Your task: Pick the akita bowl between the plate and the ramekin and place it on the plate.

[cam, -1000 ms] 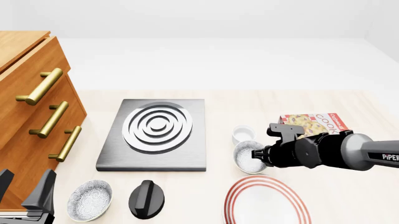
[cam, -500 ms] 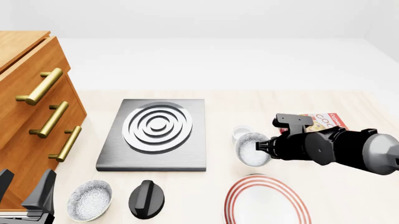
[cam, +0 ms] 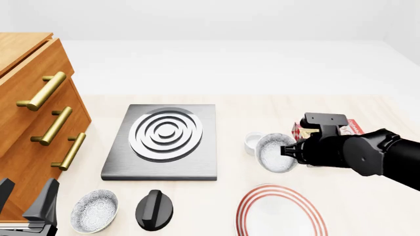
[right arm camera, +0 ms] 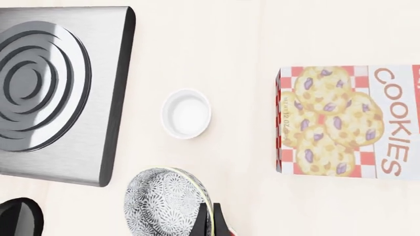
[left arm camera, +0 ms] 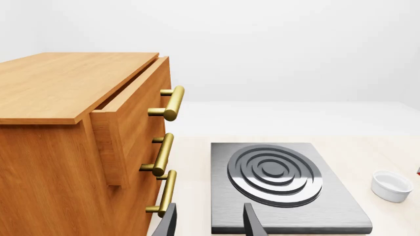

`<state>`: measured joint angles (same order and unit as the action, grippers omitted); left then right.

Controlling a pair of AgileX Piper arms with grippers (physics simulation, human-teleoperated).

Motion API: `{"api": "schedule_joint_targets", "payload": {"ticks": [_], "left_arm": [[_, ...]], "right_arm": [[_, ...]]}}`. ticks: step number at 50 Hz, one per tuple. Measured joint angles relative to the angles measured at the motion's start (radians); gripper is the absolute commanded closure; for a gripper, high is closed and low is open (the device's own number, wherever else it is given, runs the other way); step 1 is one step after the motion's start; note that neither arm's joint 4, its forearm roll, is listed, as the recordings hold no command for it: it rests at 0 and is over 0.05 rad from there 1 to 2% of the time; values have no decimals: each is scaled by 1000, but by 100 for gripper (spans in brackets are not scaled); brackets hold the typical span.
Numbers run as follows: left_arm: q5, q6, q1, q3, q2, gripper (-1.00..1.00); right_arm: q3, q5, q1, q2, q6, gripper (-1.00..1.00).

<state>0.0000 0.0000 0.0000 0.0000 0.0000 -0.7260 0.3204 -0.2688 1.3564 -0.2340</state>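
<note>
The counter (cam: 262,105) looks like pale matt wood, the drawer chest (left arm camera: 66,147) warm grained wood with shiny brass handles (left arm camera: 172,103), the hob (cam: 164,142) brushed grey metal, and the ramekin (right arm camera: 186,113) smooth white ceramic.

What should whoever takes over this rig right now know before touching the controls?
Right gripper: shut on the akita bowl, held tilted above the table beside the ramekin.
Left gripper: open, idle near the drawer cabinet.
The plate sits bare, nearer the arms than the bowl.
Done: grasp and lift.
Left: carry the bowl over the plate, lower it, release.
Ignore the look-alike bowl at front left.
</note>
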Motion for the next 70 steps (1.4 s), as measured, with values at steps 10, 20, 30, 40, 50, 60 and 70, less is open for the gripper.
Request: {"api": "schedule_joint_targets", "payload": {"ticks": [10, 20, 30, 40, 50, 60, 70], "left_arm": [[0, 0, 0, 0, 0, -100], [0, 0, 0, 0, 0, -100], [0, 0, 0, 0, 0, -100], [0, 0, 0, 0, 0, -100], [0, 0, 0, 0, 0, -100], [0, 0, 0, 0, 0, -100], [0, 0, 0, 0, 0, -100]], "right_arm": [[34, 67, -17, -110, 28, 100], [97, 124, -43, -218, 54, 100], [199, 117, -80, -260, 58, 100], [286, 115, -84, -315, 84, 100], [331, 115, -84, -343, 86, 100], [349, 82, -110, -308, 58, 100], [353, 23, -163, -226, 13, 100]]}}
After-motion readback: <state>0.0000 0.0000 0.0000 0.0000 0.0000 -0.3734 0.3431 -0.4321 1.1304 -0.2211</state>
